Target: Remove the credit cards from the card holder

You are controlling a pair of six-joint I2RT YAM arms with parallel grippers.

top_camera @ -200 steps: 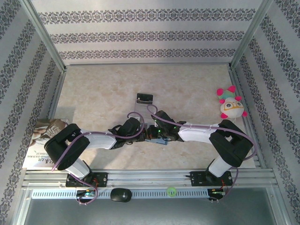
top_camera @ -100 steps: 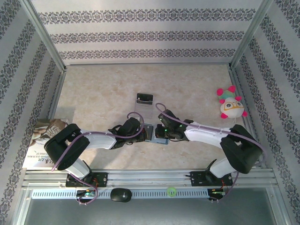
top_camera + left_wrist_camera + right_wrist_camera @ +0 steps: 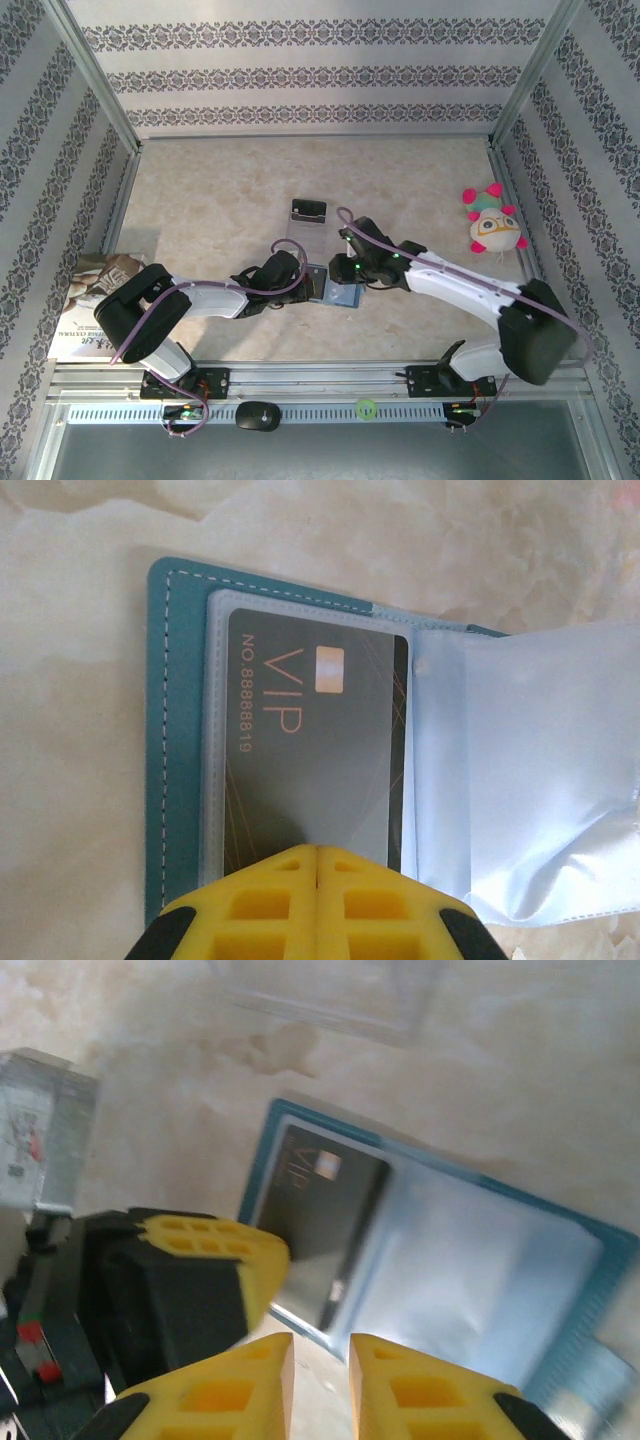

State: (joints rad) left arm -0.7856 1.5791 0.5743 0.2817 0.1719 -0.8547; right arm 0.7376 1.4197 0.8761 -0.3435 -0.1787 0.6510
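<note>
On beige marbled table (image 3: 200,200) — open card holder (image 3: 343,294); patterned striped walls (image 3: 300,75).

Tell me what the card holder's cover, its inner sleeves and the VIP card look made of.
Card holder cover: probably faux leather or similar, matte teal, with a white stitched seam along the edge. Inner sleeves: thin clear soft plastic, glossy; they crease and catch glare. VIP card: likely rigid plastic, dark grey with coppery print, seen through a sleeve.
</note>
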